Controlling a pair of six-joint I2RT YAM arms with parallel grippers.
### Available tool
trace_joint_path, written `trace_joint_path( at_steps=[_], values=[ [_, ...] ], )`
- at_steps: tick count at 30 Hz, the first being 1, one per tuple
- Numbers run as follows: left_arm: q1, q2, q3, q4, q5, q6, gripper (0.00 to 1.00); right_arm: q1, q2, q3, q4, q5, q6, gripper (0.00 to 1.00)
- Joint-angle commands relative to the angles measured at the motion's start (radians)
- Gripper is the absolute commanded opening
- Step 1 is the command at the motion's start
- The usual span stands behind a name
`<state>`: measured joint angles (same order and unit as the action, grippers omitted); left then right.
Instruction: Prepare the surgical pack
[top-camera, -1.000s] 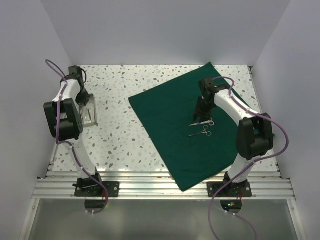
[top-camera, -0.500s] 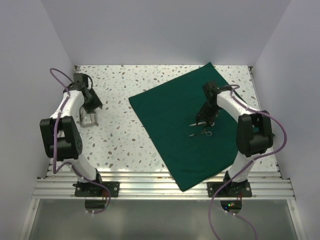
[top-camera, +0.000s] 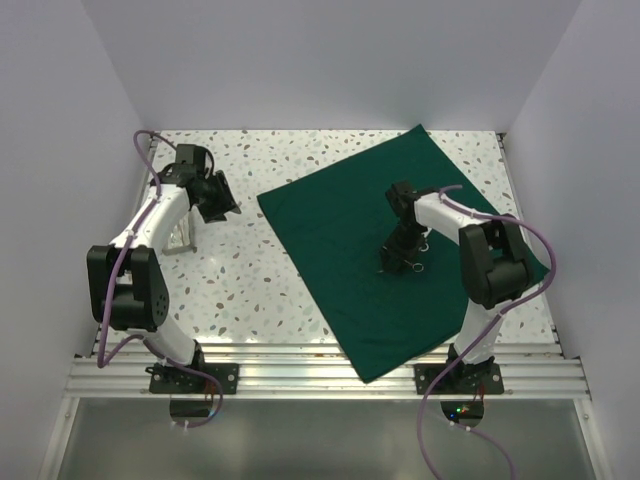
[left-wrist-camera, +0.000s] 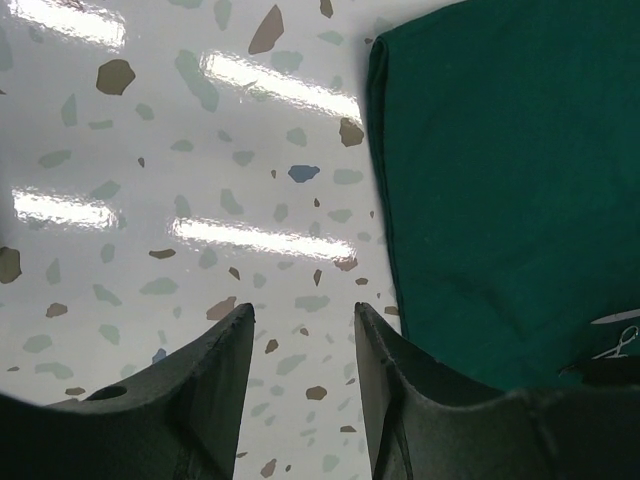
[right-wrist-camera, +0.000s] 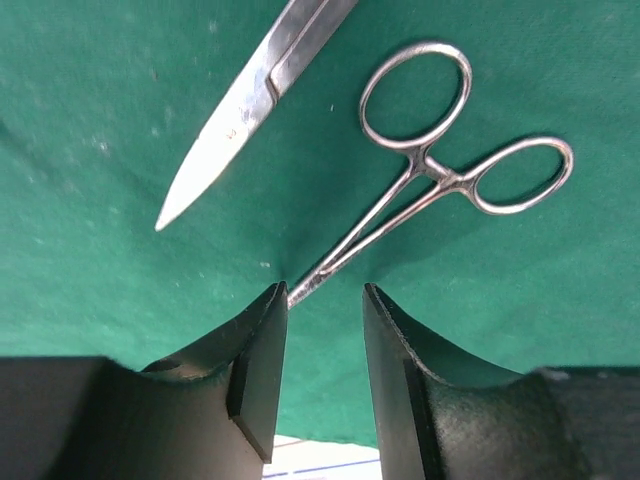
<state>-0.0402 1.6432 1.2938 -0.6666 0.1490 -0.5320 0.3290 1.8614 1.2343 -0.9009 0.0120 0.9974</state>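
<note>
The surgical pack's dark green drape (top-camera: 340, 230) lies spread flat on the table, its left edge showing in the left wrist view (left-wrist-camera: 500, 180). On it lie silver scissors (right-wrist-camera: 245, 105) and ring-handled forceps (right-wrist-camera: 430, 170), small in the top view (top-camera: 411, 264). My right gripper (right-wrist-camera: 325, 295) hovers low over the drape, open, with the forceps' tip just by its left finger. My left gripper (top-camera: 218, 197) is open and empty above bare tabletop (left-wrist-camera: 303, 312), left of the drape. A small steel tray (top-camera: 181, 238) stands beside the left arm.
The terrazzo tabletop (top-camera: 240, 280) stretches between the tray and the drape. White walls close in the back and both sides. An aluminium rail (top-camera: 320, 365) runs along the near edge, and the drape's near corner hangs over it.
My left gripper has come away from the steel tray, opened, and swung right toward the drape. My right gripper has dropped down and a little toward the near edge to the forceps' tip.
</note>
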Motion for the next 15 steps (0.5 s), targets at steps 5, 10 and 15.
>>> trace_joint_path(
  at_steps=[5, 10, 15],
  values=[
    [-0.004, -0.042, -0.019, 0.045, 0.043, 0.001, 0.49, -0.005, 0.028, -0.029, 0.068, 0.054, 0.066, 0.38],
    [-0.006, -0.043, -0.014, 0.045, 0.052, 0.004, 0.49, -0.005, 0.064, -0.036, 0.073, 0.049, 0.072, 0.30],
    [-0.007, -0.046, -0.011, 0.047, 0.054, 0.004, 0.49, -0.005, 0.050, -0.052, 0.057, 0.046, 0.079, 0.20]
  ],
)
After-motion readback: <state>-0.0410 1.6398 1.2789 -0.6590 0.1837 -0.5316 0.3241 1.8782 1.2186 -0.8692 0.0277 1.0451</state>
